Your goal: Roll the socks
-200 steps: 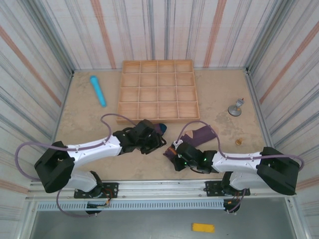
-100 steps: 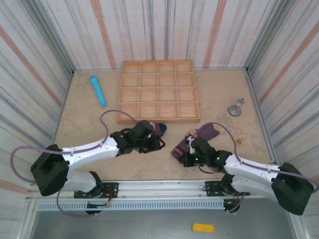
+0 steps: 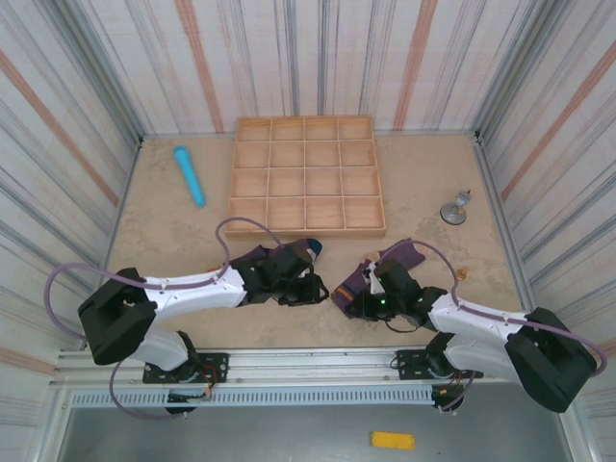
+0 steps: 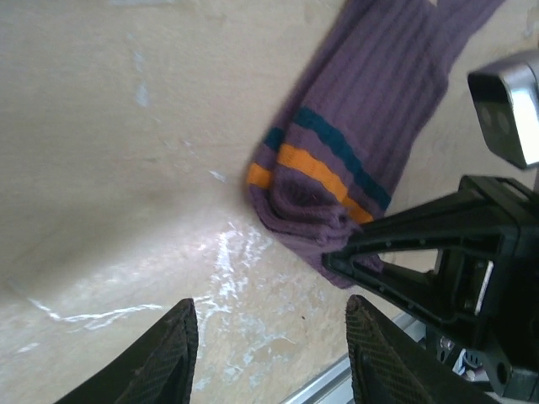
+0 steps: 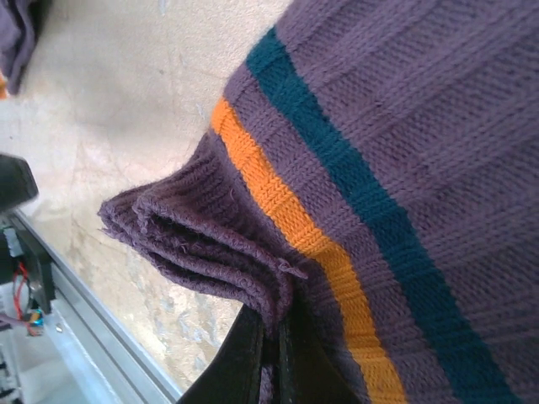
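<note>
Nothing legible: no text, label, brand mark, number or sign can be read in any of the views.

White arm links (image 3: 188, 289), bulky black joints (image 3: 115, 327), looping lilac cables (image 3: 236, 220), ribbed black fingers (image 4: 164, 358)
</note>
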Available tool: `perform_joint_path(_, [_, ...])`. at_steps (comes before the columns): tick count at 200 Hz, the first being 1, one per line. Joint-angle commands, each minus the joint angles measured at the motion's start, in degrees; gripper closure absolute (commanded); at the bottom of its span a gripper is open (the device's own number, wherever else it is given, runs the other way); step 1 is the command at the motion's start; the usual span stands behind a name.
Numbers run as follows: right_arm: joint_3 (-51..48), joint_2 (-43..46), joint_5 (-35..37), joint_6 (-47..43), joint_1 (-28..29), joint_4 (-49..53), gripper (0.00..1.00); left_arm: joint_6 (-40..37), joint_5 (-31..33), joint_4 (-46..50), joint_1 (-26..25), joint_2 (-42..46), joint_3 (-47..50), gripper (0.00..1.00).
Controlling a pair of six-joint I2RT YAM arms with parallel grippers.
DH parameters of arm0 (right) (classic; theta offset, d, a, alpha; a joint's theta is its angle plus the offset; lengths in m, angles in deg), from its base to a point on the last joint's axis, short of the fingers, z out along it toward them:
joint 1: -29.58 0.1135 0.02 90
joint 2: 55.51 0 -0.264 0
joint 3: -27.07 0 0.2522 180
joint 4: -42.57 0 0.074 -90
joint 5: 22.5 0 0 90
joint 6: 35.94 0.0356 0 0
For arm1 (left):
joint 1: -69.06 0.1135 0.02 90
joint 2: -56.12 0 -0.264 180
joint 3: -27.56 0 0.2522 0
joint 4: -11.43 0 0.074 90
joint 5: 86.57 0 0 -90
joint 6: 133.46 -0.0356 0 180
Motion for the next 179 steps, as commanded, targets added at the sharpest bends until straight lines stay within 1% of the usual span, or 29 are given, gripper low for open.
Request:
perform_joint_path(1, [-1.4,0.16,-3.48,4.01,-2.71,1.94,1.0,-2.8,2.48,-1.79,-1.4,-0.59,-1.29,0.52])
perform_joint_path(13, [-1.56,0.54,-4.95,4.79,-4.72,2.6,1.0,-4.6,1.79,-3.3,-1.19,-1.61,-0.99,0.55])
perform_joint_path(27, [-0.78,0.44,-5.86,4.7,-6.61,4.95,1.0,-6.29,1.56,-3.73,-0.98,-2.89,-1.37,0.56])
perform_joint_path(40, [-0.35,-0.44,-7.24,4.97,-7.88,5.45,1.0,-6.96,1.48,-6.08,-0.88,-3.88,-0.77,0.57])
perform_joint_path(50, [-0.32,-1.52,-7.54,5.38,-8.05,4.55,1.0,-6.91,1.26,-8.25,-0.68,-4.99,-0.37,0.57])
perform_joint_path(82, [-0.06,-5.38,-7.76,6.34,-8.1,1.45,1.0,-7.14,-2.47,-14.53,0.51,-9.6,0.07,0.56])
perform_joint_path(113, [0.52,-6.79,-7.9,6.62,-8.35,0.71,1.0,-6.88,-2.45,-15.8,0.6,-12.45,-0.34,0.57])
perform_joint_path(131, [0.81,-7.41,-8.13,6.41,-9.64,0.88,1.0,-5.79,-2.17,-17.77,0.78,-13.13,0.76,0.58])
perform_joint_path(157, [1.35,-9.94,-10.63,5.23,-11.15,0.33,1.0,-4.22,-2.01,-21.6,1.11,-14.71,2.05,0.58])
perform_joint_path(179, [1.43,-11.07,-10.96,5.17,-11.43,-0.8,1.0,-3.76,-3.05,-22.22,1.08,-16.85,0.77,0.59])
